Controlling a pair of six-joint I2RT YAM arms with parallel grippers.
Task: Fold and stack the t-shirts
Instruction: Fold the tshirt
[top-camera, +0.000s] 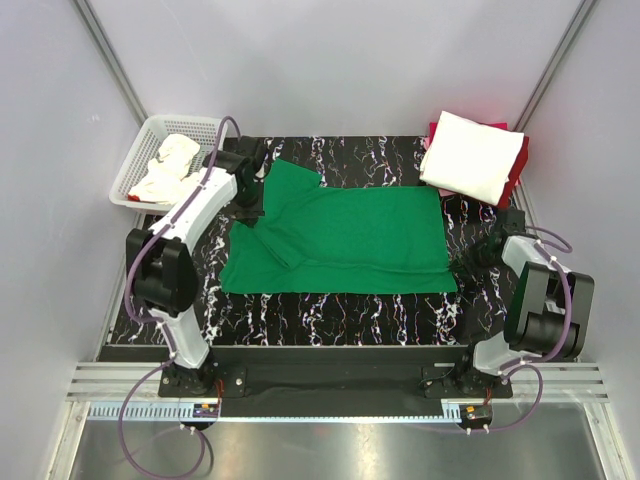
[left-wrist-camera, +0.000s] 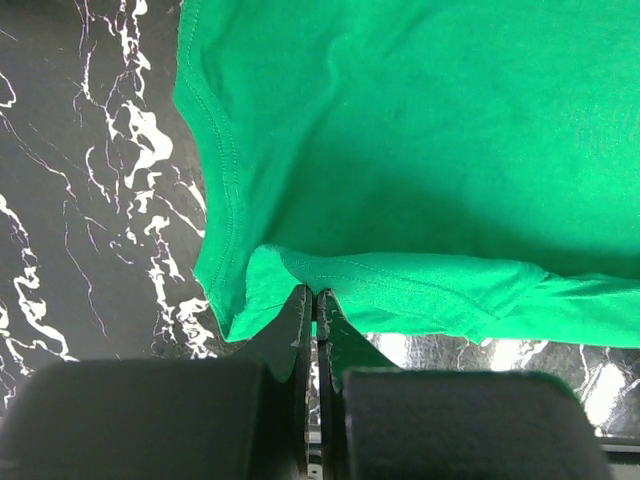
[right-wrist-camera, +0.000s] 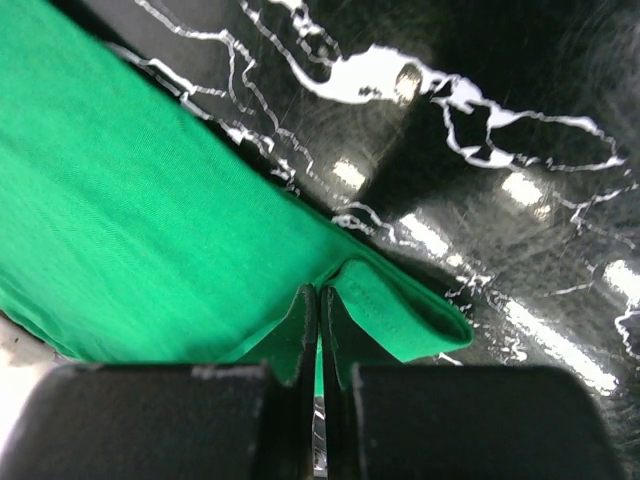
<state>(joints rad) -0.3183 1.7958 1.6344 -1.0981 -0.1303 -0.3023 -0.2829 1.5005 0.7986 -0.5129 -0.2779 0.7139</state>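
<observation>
Your green t-shirt (top-camera: 350, 235) lies spread across the middle of the bench (top-camera: 330, 310). The left fingers (left-wrist-camera: 290, 332) are clamped on a fold at its left edge, and the right fingers (right-wrist-camera: 290, 335) on its near right corner. At far right, a folded white t-shirt (top-camera: 472, 155) rests on a red t-shirt (top-camera: 517, 172).

Bright even light, white glare on glossy table (right-wrist-camera: 530, 190), soft-focus right hand (right-wrist-camera: 318, 295).

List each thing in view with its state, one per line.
bright green fabric t-shirt: spread flat, one sleeve folded over.
left gripper: shut on the green t-shirt's edge.
right gripper: shut on its corner.
white folded t-shirt: stacked on the red t-shirt.
white plastic mesh basket: holds crumpled white cloth.
</observation>
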